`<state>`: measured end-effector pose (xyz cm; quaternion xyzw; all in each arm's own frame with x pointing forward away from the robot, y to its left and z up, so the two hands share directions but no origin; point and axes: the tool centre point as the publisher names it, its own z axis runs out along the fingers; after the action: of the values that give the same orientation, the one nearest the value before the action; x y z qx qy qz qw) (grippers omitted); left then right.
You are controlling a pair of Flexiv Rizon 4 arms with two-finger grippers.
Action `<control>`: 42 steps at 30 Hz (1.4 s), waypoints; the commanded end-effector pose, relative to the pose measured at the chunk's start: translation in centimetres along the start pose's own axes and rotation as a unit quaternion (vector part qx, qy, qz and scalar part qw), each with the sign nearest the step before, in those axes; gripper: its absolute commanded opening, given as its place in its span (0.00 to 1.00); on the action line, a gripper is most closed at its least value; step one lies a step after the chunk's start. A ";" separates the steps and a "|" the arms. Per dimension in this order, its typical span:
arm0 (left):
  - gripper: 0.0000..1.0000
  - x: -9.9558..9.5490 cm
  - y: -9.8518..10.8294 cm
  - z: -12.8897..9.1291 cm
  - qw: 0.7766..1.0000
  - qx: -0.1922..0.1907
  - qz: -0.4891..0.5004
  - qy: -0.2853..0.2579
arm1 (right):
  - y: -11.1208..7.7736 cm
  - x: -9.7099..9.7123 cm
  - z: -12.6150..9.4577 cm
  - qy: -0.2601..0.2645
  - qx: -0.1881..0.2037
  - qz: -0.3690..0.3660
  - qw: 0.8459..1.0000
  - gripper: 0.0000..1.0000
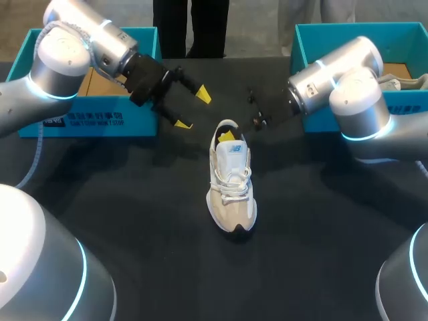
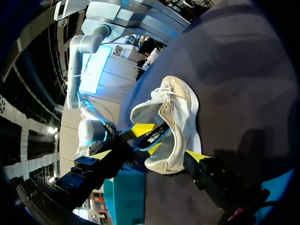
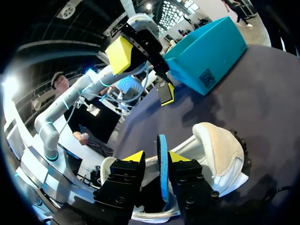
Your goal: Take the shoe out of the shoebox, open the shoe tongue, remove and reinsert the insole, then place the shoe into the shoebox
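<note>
I am seeing the shoe (image 1: 231, 179) standing upright on its sole near the middle of the table (image 1: 134, 200), outside both teal boxes, so the first step is looking done; its tongue is standing up over slack laces, which I am reading as opened, though I am not sure of it from above.

My right gripper (image 3: 157, 157) is sitting just beside the heel end of the shoe; its fingers are part open, the blue insole (image 3: 162, 143) edge-on between them, with the shoe lying just under and ahead of it. I am judging that we are midway through the insole step; whether the insole is coming out or going back in, I cannot tell, nor whether its lower end is sitting inside the shoe.

My left gripper (image 1: 192, 110) is hovering on the far left of the shoe, fingers spread wide apart and touching nothing. The left shoebox (image 1: 87, 122) is sitting close beside that gripper; the right shoebox (image 1: 334, 43) is sitting by my right arm.

What I am counting as left: seating the insole flat inside, then lifting the shoe into a shoebox.
</note>
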<state>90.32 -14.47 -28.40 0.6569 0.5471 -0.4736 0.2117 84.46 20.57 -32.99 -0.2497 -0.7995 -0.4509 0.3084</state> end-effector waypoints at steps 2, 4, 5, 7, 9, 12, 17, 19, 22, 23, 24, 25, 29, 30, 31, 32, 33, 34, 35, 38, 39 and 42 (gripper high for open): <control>1.00 0.0 -0.2 -0.1 1.000 -0.003 0.001 0.001 | 0.4 0.0 -0.3 -0.004 0.002 -0.002 1.000 0.31; 1.00 0.0 -0.2 -0.1 1.000 -0.003 0.000 0.002 | 0.6 0.0 -0.4 -0.010 0.000 -0.004 1.000 0.31; 1.00 0.0 -0.2 -0.1 1.000 -0.003 0.000 0.002 | 0.6 0.0 -0.5 -0.011 -0.002 -0.004 1.000 0.30; 1.00 0.1 -0.2 -0.1 1.000 -0.003 0.000 0.002 | 0.4 -0.3 -0.8 -0.015 -0.006 0.000 1.000 0.29; 1.00 0.1 -0.2 -0.1 1.000 -0.003 0.000 0.002 | 0.2 -0.5 -0.8 -0.016 -0.011 0.006 1.000 0.27; 1.00 0.0 -0.1 -0.2 1.000 -0.003 0.001 0.001 | 0.1 -0.9 -0.5 -0.011 -0.010 0.018 1.000 0.00; 1.00 0.0 -0.1 -0.1 1.000 -0.002 0.001 0.001 | -0.1 -1.6 -0.4 -0.010 -0.012 0.032 0.999 0.00; 1.00 0.1 -0.1 -0.1 1.000 -0.002 0.000 0.001 | -0.1 -1.8 -0.3 -0.008 -0.008 0.036 0.999 0.00; 1.00 0.1 -0.2 -0.1 1.000 -0.002 0.000 0.000 | -0.1 -2.1 -0.1 -0.006 0.000 0.037 0.999 0.00; 1.00 0.1 -0.2 -0.1 1.000 -0.002 -0.001 0.000 | -0.1 -2.2 0.0 -0.006 0.003 0.037 0.999 0.00; 1.00 0.1 -0.2 -0.1 1.000 -0.002 -0.001 0.000 | 0.0 -2.2 0.2 -0.006 0.005 0.037 0.999 0.00; 1.00 0.1 -0.2 -0.1 1.000 -0.003 -0.001 0.000 | 0.0 -2.2 0.3 -0.007 0.009 0.036 0.999 0.00; 1.00 0.2 -0.3 -0.1 1.000 -0.003 -0.001 0.000 | -0.7 -2.0 0.8 -0.001 0.028 0.042 0.999 0.00; 1.00 0.2 -0.3 -0.1 1.000 -0.003 -0.001 0.000 | -1.0 -1.8 0.9 0.000 0.030 0.045 0.999 0.00; 1.00 0.2 -0.3 -0.1 1.000 -0.003 -0.001 0.000 | -1.3 -1.7 1.0 0.002 0.032 0.048 0.998 0.00; 1.00 0.2 -0.3 -0.1 1.000 -0.003 -0.001 0.000 | -1.5 -1.6 1.0 0.002 0.033 0.050 0.998 0.00; 1.00 0.2 -0.3 0.0 1.000 -0.003 -0.001 0.000 | -1.7 -1.6 1.1 0.003 0.033 0.052 0.998 0.00; 1.00 0.2 -0.4 0.0 1.000 -0.002 -0.001 0.000 | -1.8 -1.5 1.1 0.003 0.034 0.053 0.998 0.00; 1.00 0.1 -0.4 0.0 1.000 -0.002 -0.001 0.000 | -1.9 -1.5 1.1 0.002 0.033 0.054 0.998 0.00; 1.00 0.1 -0.4 0.2 1.000 0.000 0.001 0.001 | -1.3 -0.9 1.1 -0.003 0.029 0.053 0.998 0.00; 1.00 0.0 -0.4 0.2 1.000 0.000 0.001 0.002 | -1.1 -0.9 1.0 -0.005 0.029 0.051 0.998 0.00; 1.00 -0.1 -0.3 0.3 1.000 0.001 0.002 0.002 | -0.9 -1.1 0.7 -0.010 0.030 0.043 0.999 0.17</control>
<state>89.93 -14.52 -28.38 0.6582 0.5453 -0.4743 0.2111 84.56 20.64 -34.99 -0.2783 -0.8013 -0.4134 0.3311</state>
